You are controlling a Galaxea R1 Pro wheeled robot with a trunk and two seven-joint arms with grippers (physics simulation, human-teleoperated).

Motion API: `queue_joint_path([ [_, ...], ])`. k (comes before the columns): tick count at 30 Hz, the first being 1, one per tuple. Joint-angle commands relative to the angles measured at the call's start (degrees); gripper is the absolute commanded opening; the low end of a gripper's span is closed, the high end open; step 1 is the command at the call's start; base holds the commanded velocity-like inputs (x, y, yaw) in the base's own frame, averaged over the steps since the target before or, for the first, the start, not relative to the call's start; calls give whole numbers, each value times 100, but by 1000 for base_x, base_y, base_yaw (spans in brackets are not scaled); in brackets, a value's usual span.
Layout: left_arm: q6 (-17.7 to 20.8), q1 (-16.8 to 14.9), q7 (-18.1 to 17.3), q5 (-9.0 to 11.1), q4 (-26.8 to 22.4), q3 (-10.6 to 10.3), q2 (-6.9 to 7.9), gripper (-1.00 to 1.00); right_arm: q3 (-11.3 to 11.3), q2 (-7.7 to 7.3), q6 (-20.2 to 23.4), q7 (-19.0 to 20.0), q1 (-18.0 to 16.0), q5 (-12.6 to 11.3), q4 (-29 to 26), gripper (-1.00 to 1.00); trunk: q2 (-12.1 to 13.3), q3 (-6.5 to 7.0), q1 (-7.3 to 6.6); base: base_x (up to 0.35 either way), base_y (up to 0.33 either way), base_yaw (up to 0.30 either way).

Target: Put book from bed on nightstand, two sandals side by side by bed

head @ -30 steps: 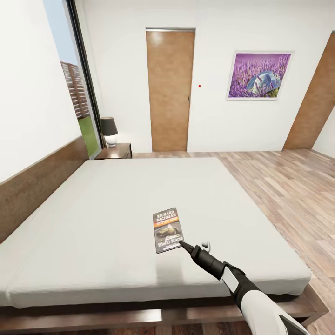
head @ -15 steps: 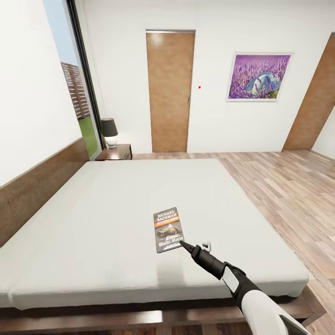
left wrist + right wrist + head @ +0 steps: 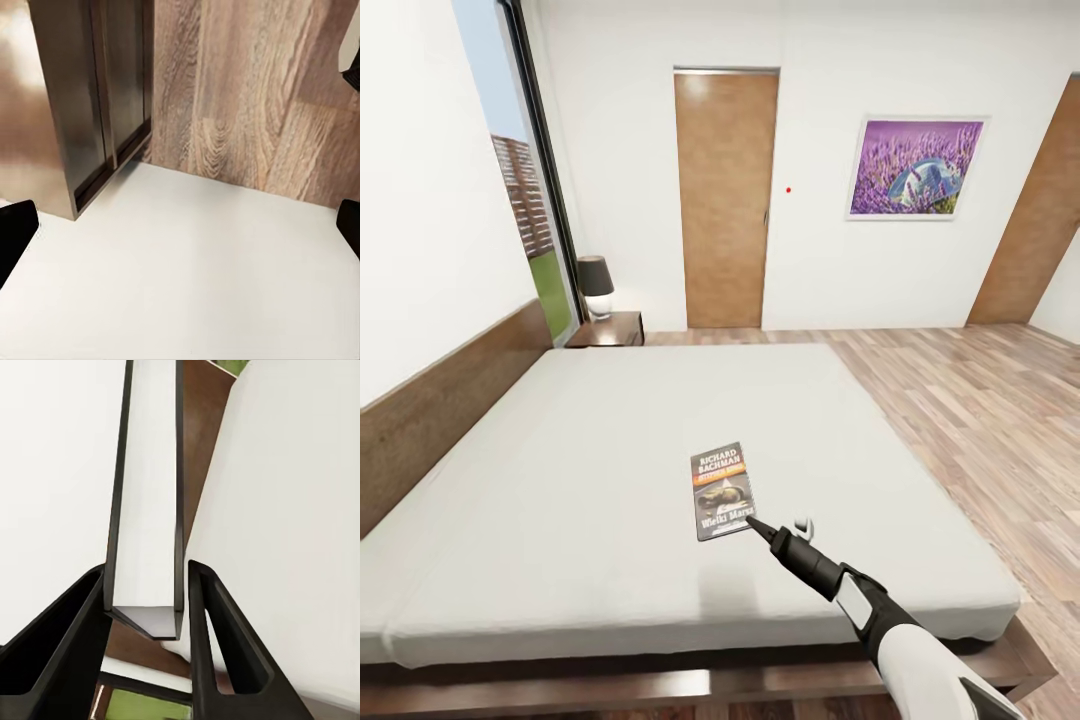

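One book [image 3: 722, 491] held above off-white bed [image 3: 560, 480], right gripper [image 3: 752, 522] clamped on its corner, plank floor [image 3: 980, 400], left gripper [image 3: 180, 225] wide apart.

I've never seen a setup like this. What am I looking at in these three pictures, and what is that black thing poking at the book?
It is a simulated robot with two arms in a bedroom. The wide picture comes from a camera on its head, looking down over the bed. The black thing is the right gripper, a two-fingered clamp at the end of its right arm, at the near corner of the book, which is held above the mattress. The other two pictures come from cameras near each gripper. In the right wrist one, the book is seen edge-on between the two black fingers, which appear closed on it. The left wrist one shows the left gripper's fingertips set wide apart, holding nothing, facing a wooden nightstand, the floor and a white wall. A nightstand with a lamp stands beyond the bed.
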Motion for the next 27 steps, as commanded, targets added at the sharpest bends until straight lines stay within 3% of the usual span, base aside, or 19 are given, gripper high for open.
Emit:
queue_joint_path([
  [1, -7, -1, 16, 39, -18, -30, 9, 100, 3, 1, 38, 8, -1, -36, -3, -100, 38, 14, -22, 0, 0, 0],
  [11, -164, -77, 39, 42, -80, -29, 180, 100, 23, 5, -25, -1, -1, -37, -2, -100, 439, 193, -242, 0, 0, 0],
  [17, -224, -397, 51, 42, -132, -31, 258, 100, 28, 6, -37, -5, -1, -31, -2, -100, 680, 301, -374, 0, 0, 0],
  [27, -246, -638, 51, 24, -180, -43, 257, 100, 34, 4, -43, -5, -1, -29, -2, -100, 1081, 480, -593, 0, 0, 0],
])
